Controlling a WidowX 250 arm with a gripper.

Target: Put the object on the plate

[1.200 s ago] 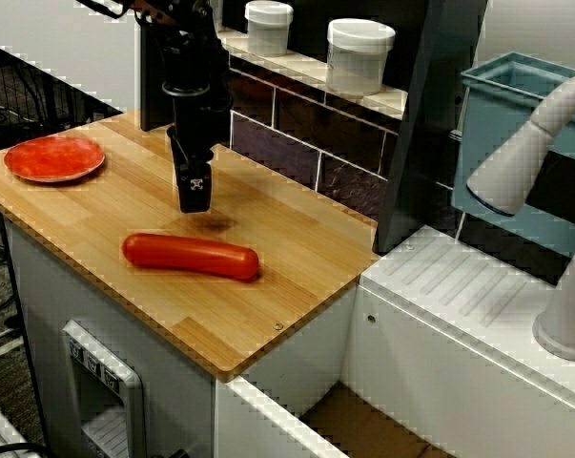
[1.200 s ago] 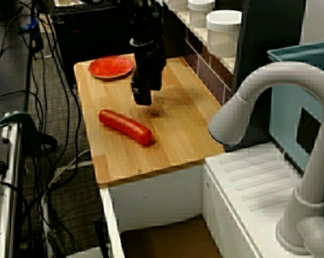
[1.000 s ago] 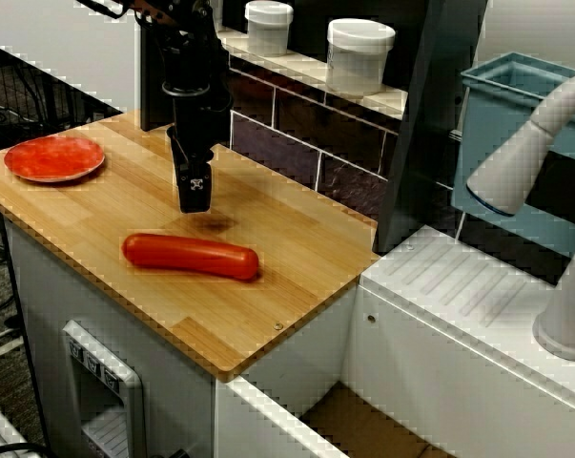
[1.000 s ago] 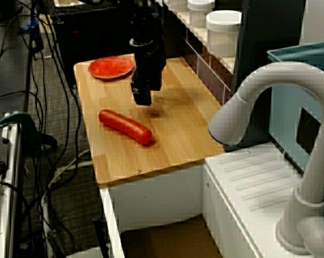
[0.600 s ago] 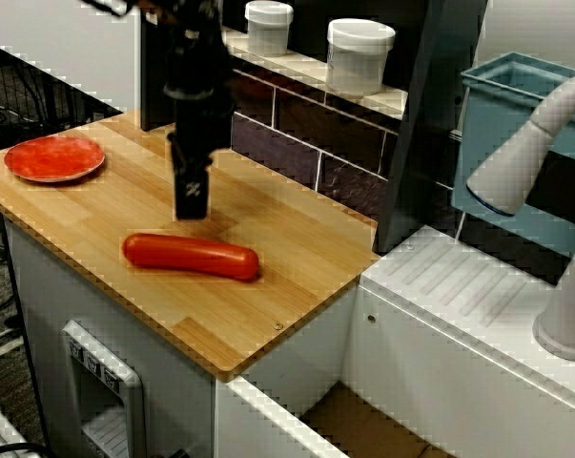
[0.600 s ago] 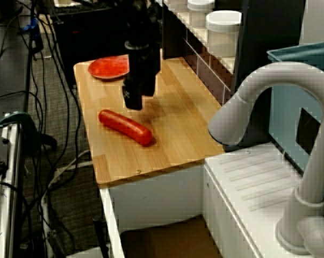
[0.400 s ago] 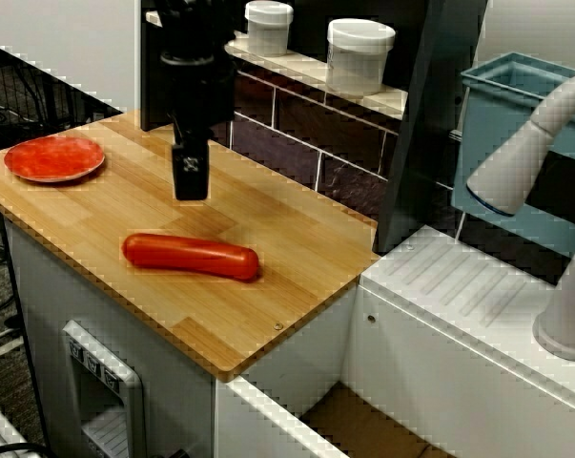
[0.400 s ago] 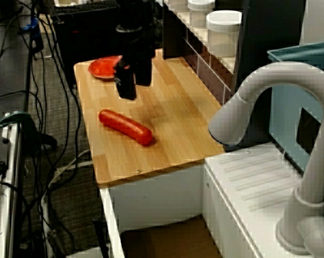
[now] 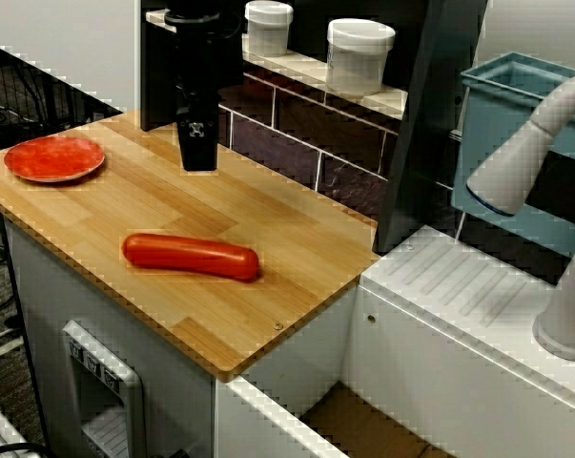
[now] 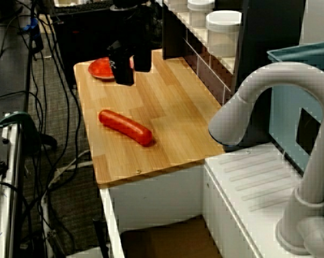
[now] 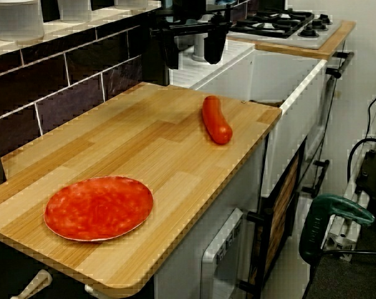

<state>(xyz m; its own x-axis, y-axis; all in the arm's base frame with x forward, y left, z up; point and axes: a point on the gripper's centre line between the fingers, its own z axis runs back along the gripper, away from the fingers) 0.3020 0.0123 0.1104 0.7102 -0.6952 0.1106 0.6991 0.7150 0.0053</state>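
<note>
reach step: gripper (image 11: 191, 47) open wide, empty, above the board. sausage (image 9: 191, 256) lies at its 5 o'clock, plate (image 9: 54, 157) at 9. next, descend and grasp.

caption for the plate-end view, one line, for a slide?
Empty red plate in front, sausage lying across the wooden counter, claw open above it.

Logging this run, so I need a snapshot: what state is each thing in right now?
sausage: lying flat on the wooden counter, not held
plate: empty, at the counter's far end from the sausage
gripper: raised above the counter, empty; jaws open in the view from the plate end
white jars: lidded, upright on the shelf
</note>
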